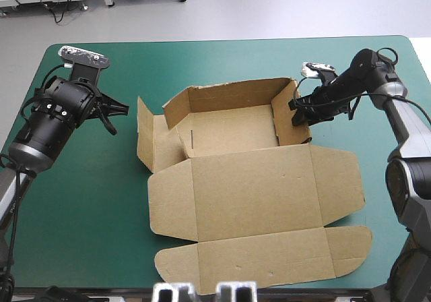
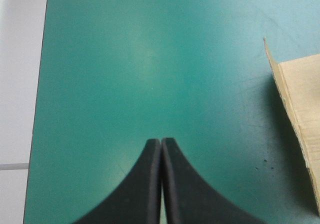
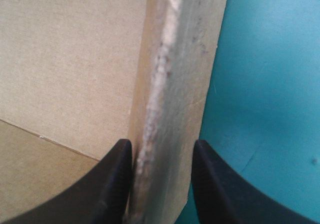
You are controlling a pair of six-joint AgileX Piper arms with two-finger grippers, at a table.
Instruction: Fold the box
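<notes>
My right jaws are closing on the right wall of the box (image 1: 256, 187); my left jaws hover closed, empty, left of it.

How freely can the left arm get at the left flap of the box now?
Probably yes, freely. Only bare teal-green cover lies between the left gripper and the left flap of the box, with nothing in the way. Its fingers are shut, so it would need to open them first.

High view is looking down over the whole table (image 1: 87, 201). Left wrist view is facing bare table, the box (image 2: 300, 99) edging in beside. Right wrist view is sitting close against the box's right wall, high view sharing it.
</notes>
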